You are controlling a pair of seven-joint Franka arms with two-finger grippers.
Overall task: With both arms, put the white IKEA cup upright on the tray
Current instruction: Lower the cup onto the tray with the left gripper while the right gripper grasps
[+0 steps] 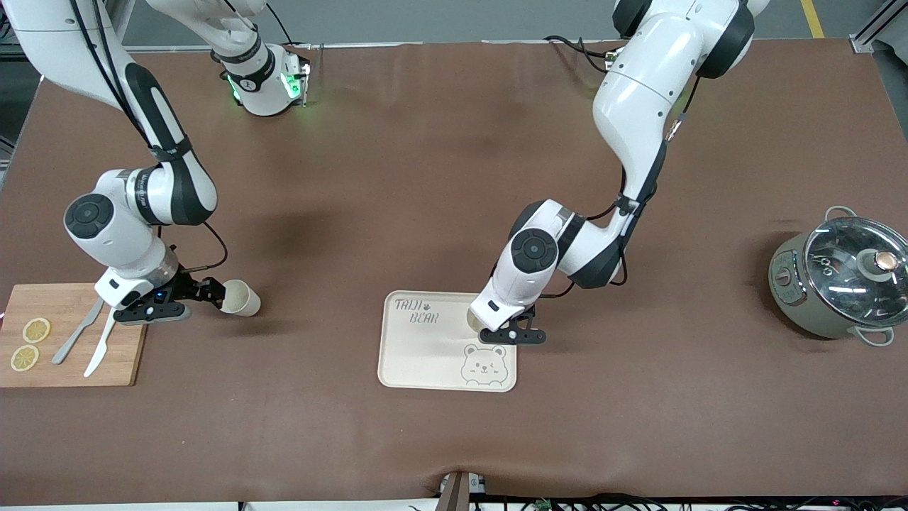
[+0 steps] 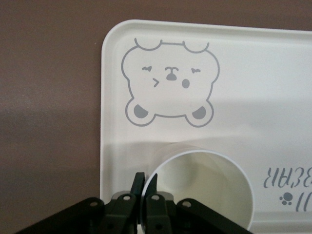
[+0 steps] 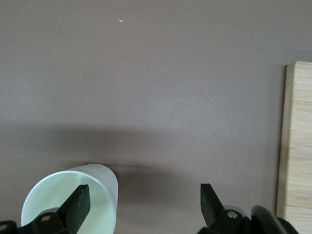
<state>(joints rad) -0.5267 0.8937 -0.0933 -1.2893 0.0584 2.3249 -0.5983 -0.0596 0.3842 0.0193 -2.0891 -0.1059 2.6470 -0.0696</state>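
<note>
Left gripper: low over the tray, at its edge toward the left arm's end. Jaws pinched together on the rim of a white cup, one finger inside, one outside. A rim pinch suits standing it mouth-up.
Cup on tray: mouth up in the left wrist view, beside the bear face; you can't tell whether its base rests on the tray.
Right gripper: low over the table, beside the cutting board. Jaws apart; one finger is above the mouth of a second cup, the other well outside it.
Second cup: upright on bare table, mouth up. Not clamped.
Edges: the held cup sits close to the tray's lip; judged little margin there.
Open room: plenty of bare tray toward the lettering; wide empty table between the arms. The pot is well clear.
</note>
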